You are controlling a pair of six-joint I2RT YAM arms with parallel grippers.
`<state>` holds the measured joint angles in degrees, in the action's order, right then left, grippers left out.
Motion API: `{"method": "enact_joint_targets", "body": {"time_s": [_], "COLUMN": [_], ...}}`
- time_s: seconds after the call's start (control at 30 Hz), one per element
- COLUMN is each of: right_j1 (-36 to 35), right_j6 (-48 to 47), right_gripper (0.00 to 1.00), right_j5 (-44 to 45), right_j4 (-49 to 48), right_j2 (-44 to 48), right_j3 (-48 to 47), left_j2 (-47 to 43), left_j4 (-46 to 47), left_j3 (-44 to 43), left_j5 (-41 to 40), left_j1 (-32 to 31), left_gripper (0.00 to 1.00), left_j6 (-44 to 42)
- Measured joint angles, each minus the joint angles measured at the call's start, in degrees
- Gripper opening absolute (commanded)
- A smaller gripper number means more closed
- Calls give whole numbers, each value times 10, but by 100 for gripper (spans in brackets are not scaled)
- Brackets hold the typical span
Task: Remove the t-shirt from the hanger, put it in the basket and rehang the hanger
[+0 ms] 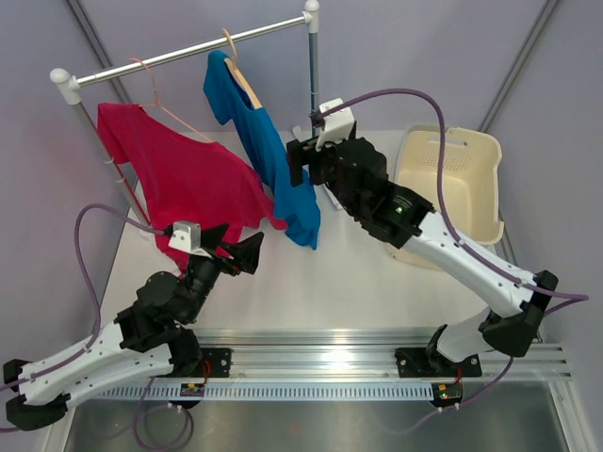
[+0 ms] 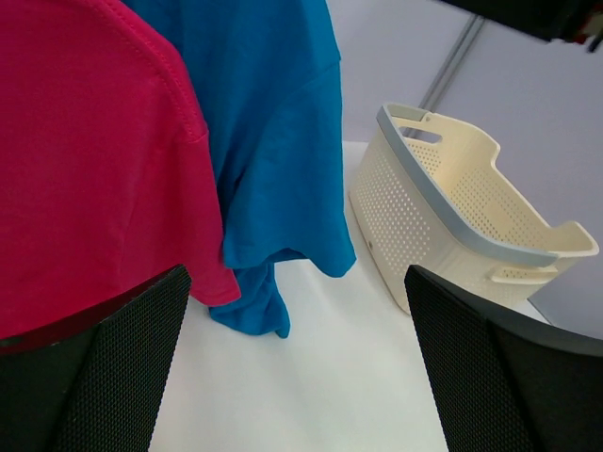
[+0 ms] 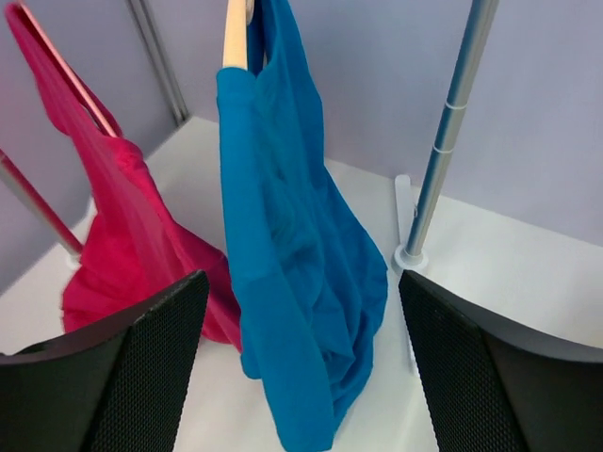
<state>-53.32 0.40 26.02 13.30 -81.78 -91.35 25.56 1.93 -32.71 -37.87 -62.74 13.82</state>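
Observation:
A blue t-shirt (image 1: pixel 273 160) hangs on a wooden hanger (image 1: pixel 240 80) from the metal rail (image 1: pixel 188 52). A red t-shirt (image 1: pixel 184 179) hangs on a pink hanger (image 1: pixel 155 94) to its left. My right gripper (image 1: pixel 306 160) is open and empty, just right of the blue shirt; in the right wrist view the blue shirt (image 3: pixel 292 282) hangs between and beyond the jaws of my right gripper (image 3: pixel 301 377). My left gripper (image 1: pixel 240 247) is open and empty, below the red shirt's hem. The left wrist view shows the red shirt (image 2: pixel 94 160) and the blue shirt (image 2: pixel 273 141) ahead.
A cream laundry basket (image 1: pixel 452 135) stands at the right of the table, also in the left wrist view (image 2: pixel 471 217). The rack's right post (image 3: pixel 443 151) stands to the right of the blue shirt. The rack's left post (image 1: pixel 71 89) stands at the far left.

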Motion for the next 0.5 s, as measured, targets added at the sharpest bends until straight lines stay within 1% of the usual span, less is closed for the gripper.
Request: {"method": "enact_joint_targets", "body": {"time_s": [0.17, 0.3, 0.37, 0.43, 0.5], "right_j1": [0, 0, 0, 0, 0], "right_j6": [-27, -42, -46, -50, -54], "right_gripper": [81, 76, 73, 72, 65], "right_j5": [1, 5, 5, 8, 14], "right_j4": [31, 46, 55, 65, 74], "right_j2": [-98, -175, -203, -226, -248], "right_j3": [-87, -171, -200, -223, -245], "left_j2": [-31, -33, -32, -28, -23], "left_j4": [19, 25, 26, 28, 28], "left_j3": [21, 23, 23, 23, 23], "left_j5": [-13, -14, -13, -12, -12], "left_j1": [0, 0, 0, 0, 0], "left_gripper": [99, 99, 99, 99, 99], "left_j6": [4, 10, 12, 13, 13]}}
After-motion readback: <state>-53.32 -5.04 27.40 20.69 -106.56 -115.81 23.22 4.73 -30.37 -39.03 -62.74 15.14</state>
